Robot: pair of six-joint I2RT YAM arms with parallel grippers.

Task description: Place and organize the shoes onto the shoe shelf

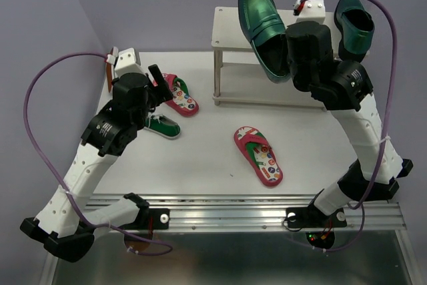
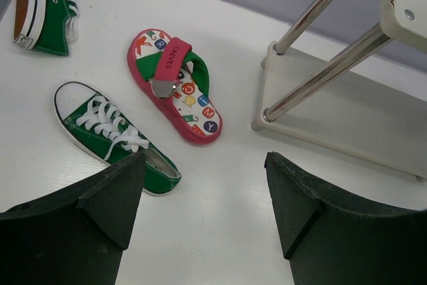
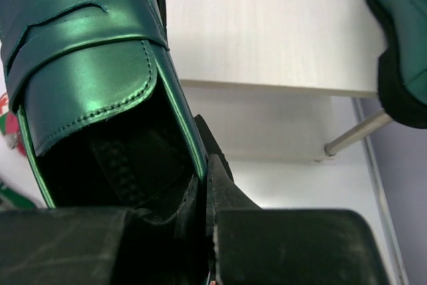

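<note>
**Bench** [image 1: 200,171], white, six shoes and one rack.

1. Flip-flop [image 1: 259,156]: red, red-and-green strap, patterned insole. Lies alone mid-bench, nearest the arm bases.
2. Left jaws: wide apart, holding nothing, hovering above item 3.
3. Sneaker [image 2: 113,135]: green, white laces and toe cap, upright on the bench. Half hidden under the arm from above.
4. Second flip-flop [image 2: 175,85]: just beyond the sneaker, lettered strap legible only in the left wrist view.
5. Second sneaker [image 2: 43,8]: on its side at the far left, plain only in the left wrist view.
6. Loafer [image 1: 263,28]: shiny dark teal, raised over the shelf. Right jaws clamped on its heel rim, which the right wrist view alone shows.
7. Shoe shelf [image 1: 227,21]: pale wood, metal legs, at the far edge.
8. Second loafer [image 1: 353,28]: at the right end of the top board.
</note>
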